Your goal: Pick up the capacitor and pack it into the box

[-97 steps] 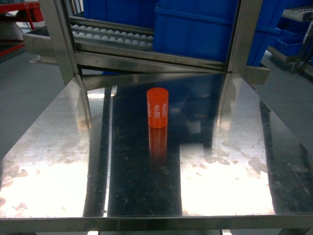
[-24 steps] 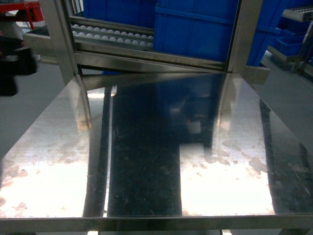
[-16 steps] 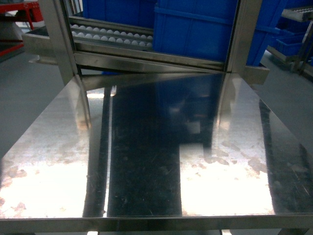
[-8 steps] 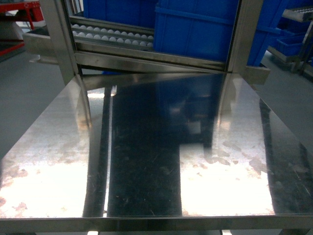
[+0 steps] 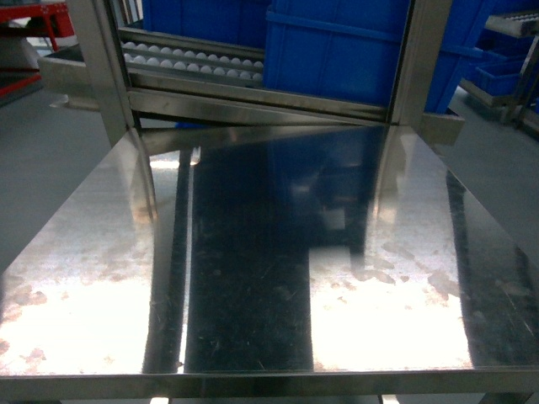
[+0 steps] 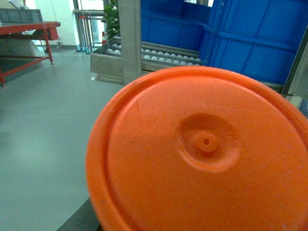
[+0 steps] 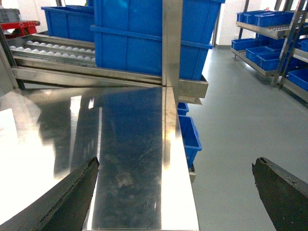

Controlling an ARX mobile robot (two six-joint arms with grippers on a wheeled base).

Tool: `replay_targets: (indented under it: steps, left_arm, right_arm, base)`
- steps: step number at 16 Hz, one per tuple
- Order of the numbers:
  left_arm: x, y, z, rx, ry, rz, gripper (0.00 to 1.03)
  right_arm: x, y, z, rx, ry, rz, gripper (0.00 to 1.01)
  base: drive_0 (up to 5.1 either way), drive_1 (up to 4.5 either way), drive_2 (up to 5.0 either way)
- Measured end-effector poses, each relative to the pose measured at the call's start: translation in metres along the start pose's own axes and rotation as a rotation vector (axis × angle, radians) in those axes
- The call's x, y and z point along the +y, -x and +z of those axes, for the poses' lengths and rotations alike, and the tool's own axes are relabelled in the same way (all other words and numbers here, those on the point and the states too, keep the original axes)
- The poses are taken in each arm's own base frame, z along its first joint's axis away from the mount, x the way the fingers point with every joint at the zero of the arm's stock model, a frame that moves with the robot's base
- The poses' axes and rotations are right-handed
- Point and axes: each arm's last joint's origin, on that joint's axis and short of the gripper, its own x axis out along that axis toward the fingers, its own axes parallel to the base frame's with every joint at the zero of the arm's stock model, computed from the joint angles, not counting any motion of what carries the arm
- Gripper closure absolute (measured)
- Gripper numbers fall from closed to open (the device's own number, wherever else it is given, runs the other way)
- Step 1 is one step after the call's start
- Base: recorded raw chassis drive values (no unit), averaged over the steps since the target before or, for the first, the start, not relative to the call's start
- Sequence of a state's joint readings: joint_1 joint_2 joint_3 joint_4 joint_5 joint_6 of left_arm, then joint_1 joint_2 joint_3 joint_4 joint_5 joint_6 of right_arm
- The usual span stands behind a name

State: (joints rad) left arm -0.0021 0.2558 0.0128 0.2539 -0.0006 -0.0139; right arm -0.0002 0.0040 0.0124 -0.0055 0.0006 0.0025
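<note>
Left hand fingers are mostly hidden, so whether they pinch the capacitor [image 6: 202, 144] cannot be told; its orange end cap fills the left wrist view, close under the camera. Judged rigid, smooth and light, the cylinder is best held across its round side wall. Right hand [image 7: 173, 192] is spread wide over the desk [image 7: 130, 159] edge. Only the head view shows the whole steel desk bare; neither hand nor the box appears there

Counter [image 5: 253, 278]: roller rack [image 5: 194, 61] along its far edge, bins [image 5: 337, 50] standing on the rack. Capacitor [image 6: 202, 154]: fills the left wrist view, end-on, before the rack. Shelving [image 7: 269, 43]: beyond the counter's right edge, across the floor [image 7: 240, 125].
</note>
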Motion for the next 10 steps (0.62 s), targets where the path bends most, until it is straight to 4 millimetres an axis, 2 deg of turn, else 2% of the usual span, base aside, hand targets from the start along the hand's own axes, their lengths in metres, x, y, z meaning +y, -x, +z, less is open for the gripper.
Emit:
replay_targets:
  steps: [5, 7, 10]
  left_arm:
    - [0.000, 0.005, 0.000, -0.002, 0.000, 0.001, 0.58]
    - [0.000, 0.016, -0.001, -0.012, 0.000, 0.000, 0.58]
    - [0.000, 0.016, -0.003, 0.004, 0.000, 0.002, 0.58]
  right_arm:
    - [0.000, 0.000, 0.000, 0.000, 0.000, 0.000, 0.03]
    - [0.000, 0.000, 0.000, 0.000, 0.000, 0.000, 0.03]
    - [0.000, 0.000, 0.000, 0.000, 0.000, 0.000, 0.03]
  base:
    - [0.0, 0.00, 0.0]
    - [0.0, 0.00, 0.0]
    - [0.0, 0.00, 0.0]
